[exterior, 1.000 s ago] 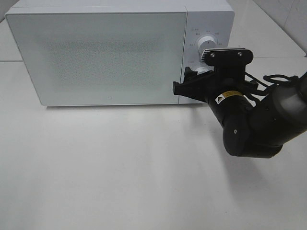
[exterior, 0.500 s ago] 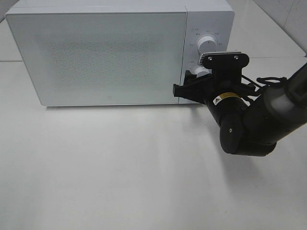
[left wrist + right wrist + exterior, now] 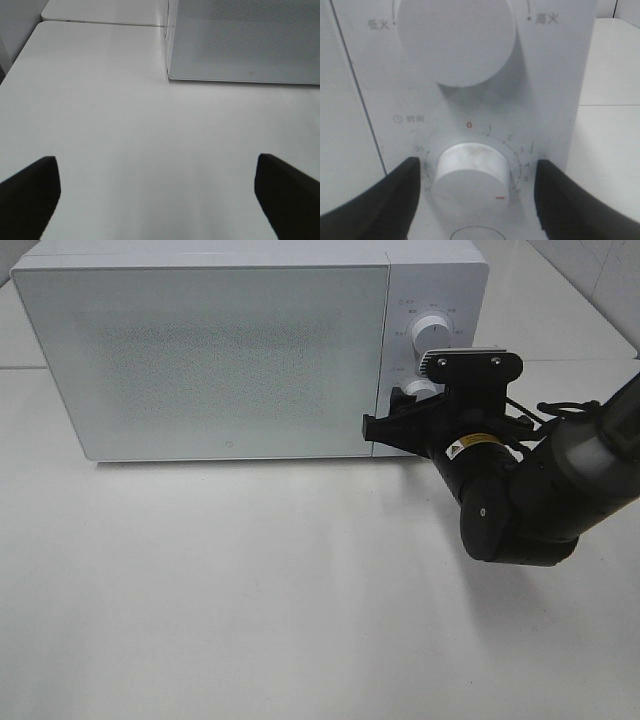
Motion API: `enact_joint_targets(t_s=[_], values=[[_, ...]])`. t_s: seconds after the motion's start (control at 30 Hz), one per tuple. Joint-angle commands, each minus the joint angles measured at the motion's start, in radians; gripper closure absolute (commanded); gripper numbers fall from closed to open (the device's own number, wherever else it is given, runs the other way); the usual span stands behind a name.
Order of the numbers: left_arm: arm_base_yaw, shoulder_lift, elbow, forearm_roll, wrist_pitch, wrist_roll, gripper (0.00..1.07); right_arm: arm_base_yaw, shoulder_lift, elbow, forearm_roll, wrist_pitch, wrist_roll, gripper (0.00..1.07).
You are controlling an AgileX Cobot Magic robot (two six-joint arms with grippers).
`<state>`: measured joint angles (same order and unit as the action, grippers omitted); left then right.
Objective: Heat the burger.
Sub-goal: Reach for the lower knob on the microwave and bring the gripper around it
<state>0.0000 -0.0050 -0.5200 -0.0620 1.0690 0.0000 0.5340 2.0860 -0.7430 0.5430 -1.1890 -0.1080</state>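
Observation:
The burger is hidden; no view shows it. The white microwave [image 3: 200,350] stands at the back of the table with its door shut. My right gripper [image 3: 400,408] is at the control panel, its two black fingers [image 3: 380,200] on either side of the lower timer knob [image 3: 470,172] with a small gap on each side. The knob's red mark points down and to the right, past the 5. The upper power knob [image 3: 455,37] is just above it. My left gripper [image 3: 157,190] is open and empty over bare table, in front of the microwave's left corner [image 3: 172,75].
The white table [image 3: 250,590] stretches in front of the microwave. My right arm [image 3: 540,490] lies across the right side of the table. The table's left edge [image 3: 20,55] shows in the left wrist view.
My right wrist has dropped slightly and uncovered more of the upper knob. The gripper's fingers have stayed at the lower knob. The door is unchanged.

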Motion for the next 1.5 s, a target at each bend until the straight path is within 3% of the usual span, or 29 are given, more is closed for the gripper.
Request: enact_joint_targets(t_s=[0.03,0.07,0.1,0.13,0.2,0.27,0.43,0.7,1.0,1.5], values=[[0.0,-0.015,0.003,-0.004,0.002,0.0,0.09,-0.007,-0.003,-0.012,-0.024,-0.02,0.0,0.49],[0.0,-0.015,0.003,-0.004,0.002,0.0,0.09,-0.007,-0.003,-0.012,-0.029,-0.02,0.0,0.59],[0.0,-0.015,0.003,-0.004,0.002,0.0,0.09,-0.007,-0.003,-0.012,-0.029,-0.02,0.0,0.59],[0.0,-0.015,0.003,-0.004,0.002,0.0,0.09,-0.007,-0.003,-0.012,-0.033,-0.02,0.0,0.7],[0.0,-0.015,0.003,-0.004,0.002,0.0,0.09,-0.007,-0.003,-0.012,-0.036,-0.02,0.0,0.76],[0.0,-0.015,0.003,-0.004,0.002,0.0,0.09,-0.007,-0.003,-0.012,-0.064,-0.021,0.0,0.91],[0.0,-0.015,0.003,-0.004,0.002,0.0,0.09,-0.007,-0.003,-0.012,-0.084,-0.042,0.005,1.05],[0.0,-0.015,0.003,-0.004,0.002,0.0,0.09,-0.007,-0.003,-0.012,-0.127,-0.097,0.051,1.07],[0.0,-0.015,0.003,-0.004,0.002,0.0,0.09,-0.01,-0.003,-0.012,-0.256,-0.206,0.397,1.07],[0.0,-0.015,0.003,-0.004,0.002,0.0,0.09,-0.01,-0.003,-0.012,-0.284,-0.207,0.91,1.07]])
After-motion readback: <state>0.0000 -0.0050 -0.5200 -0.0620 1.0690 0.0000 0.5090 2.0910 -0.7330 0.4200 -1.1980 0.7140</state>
